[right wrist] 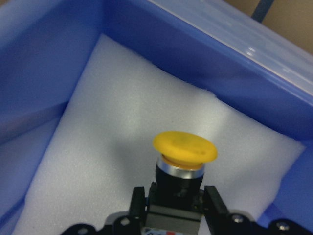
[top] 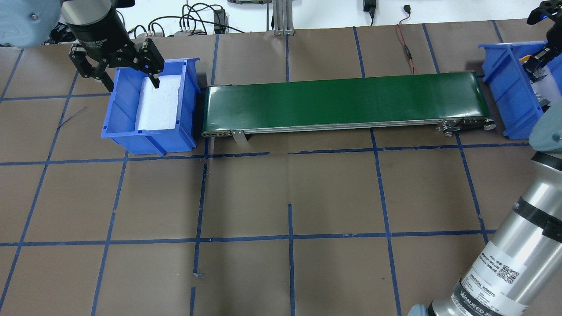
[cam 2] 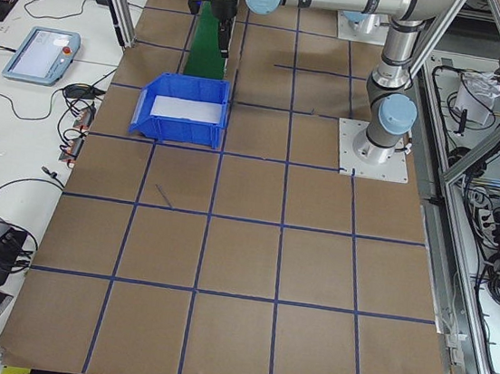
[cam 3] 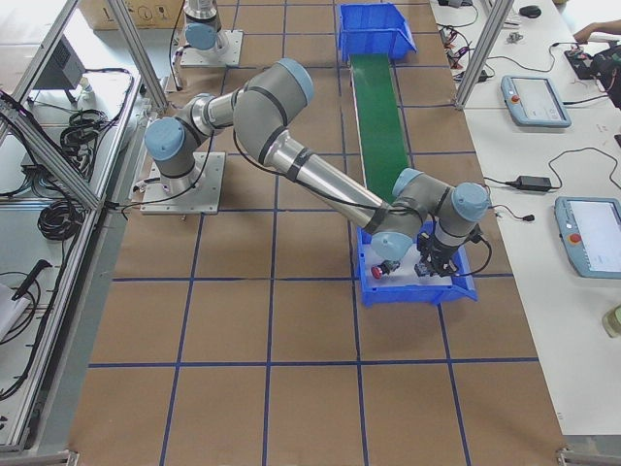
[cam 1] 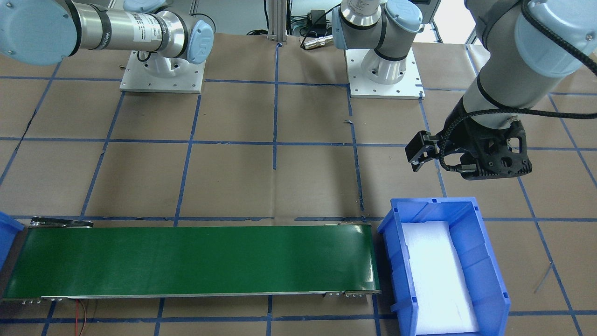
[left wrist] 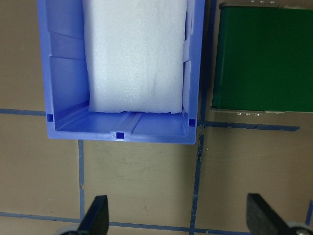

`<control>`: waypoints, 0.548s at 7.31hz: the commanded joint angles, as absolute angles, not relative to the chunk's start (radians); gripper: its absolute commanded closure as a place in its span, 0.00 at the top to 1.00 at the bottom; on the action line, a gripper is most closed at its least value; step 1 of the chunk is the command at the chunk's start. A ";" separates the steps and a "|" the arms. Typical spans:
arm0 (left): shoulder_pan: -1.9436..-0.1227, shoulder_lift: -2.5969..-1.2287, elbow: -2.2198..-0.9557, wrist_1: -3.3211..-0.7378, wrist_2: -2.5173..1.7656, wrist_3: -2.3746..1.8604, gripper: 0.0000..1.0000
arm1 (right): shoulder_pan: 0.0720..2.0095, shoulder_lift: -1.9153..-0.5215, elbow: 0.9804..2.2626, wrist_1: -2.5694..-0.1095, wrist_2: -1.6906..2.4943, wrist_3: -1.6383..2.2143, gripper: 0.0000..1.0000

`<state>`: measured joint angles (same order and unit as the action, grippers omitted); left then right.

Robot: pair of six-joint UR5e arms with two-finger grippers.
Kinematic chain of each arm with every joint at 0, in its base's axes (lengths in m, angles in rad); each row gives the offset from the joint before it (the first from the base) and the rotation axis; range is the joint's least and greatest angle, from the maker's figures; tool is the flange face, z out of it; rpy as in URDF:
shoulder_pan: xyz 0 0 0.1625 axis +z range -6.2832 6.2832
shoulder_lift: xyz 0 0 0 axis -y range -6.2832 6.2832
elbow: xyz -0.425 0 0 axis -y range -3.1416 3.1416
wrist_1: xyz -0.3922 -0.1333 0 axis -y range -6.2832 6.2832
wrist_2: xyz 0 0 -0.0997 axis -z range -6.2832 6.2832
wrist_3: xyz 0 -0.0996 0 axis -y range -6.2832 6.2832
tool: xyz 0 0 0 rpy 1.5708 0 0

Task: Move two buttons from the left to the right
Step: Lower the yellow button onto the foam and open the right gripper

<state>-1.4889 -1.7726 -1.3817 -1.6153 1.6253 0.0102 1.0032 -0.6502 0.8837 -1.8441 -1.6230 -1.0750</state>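
Right wrist-mounted view puts the yellow button (right wrist: 185, 147) dead centre. Its black body sits between the fingers of the right hand (right wrist: 175, 197), which looks closed narrow on it, low over the white foam (right wrist: 107, 122) lining the right bin (cam 3: 415, 294). Whether it touches the foam I can't tell. From the side I can make out the red button (cam 3: 388, 268) lying in that same bin, just beside the hand. So I'd say this is the last step: setting down the second button, with the first one delivered. The next move, to my eye, calls for a small drop until the body meets the foam. After that the fingers should spread and the hand lift straight up, so the cap isn't dragged over. The red one is near enough that a sideways swing could knock it. Further out, no button shows on the green belt (top: 347, 101), and the left bin (top: 147, 141) at its other end shows only foam. Left hand (top: 131, 83) hangs near that bin, above the surface (top: 290, 193), fingers spread wide and holding nothing.
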 commanded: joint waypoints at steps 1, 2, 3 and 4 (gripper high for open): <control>-1.488 -1.766 -1.387 -1.617 1.628 0.011 1.00 | 1.005 -0.647 0.884 -1.844 -1.621 -1.068 0.45; -1.489 -1.766 -1.379 -1.617 1.626 0.011 1.00 | 1.005 -0.647 0.884 -1.844 -1.621 -1.068 0.45; -1.486 -1.766 -1.376 -1.617 1.628 0.011 1.00 | 1.005 -0.649 0.884 -1.844 -1.621 -1.068 0.45; -1.480 -1.767 -1.374 -1.617 1.623 0.014 1.00 | 1.005 -0.653 0.882 -1.842 -1.621 -1.068 0.45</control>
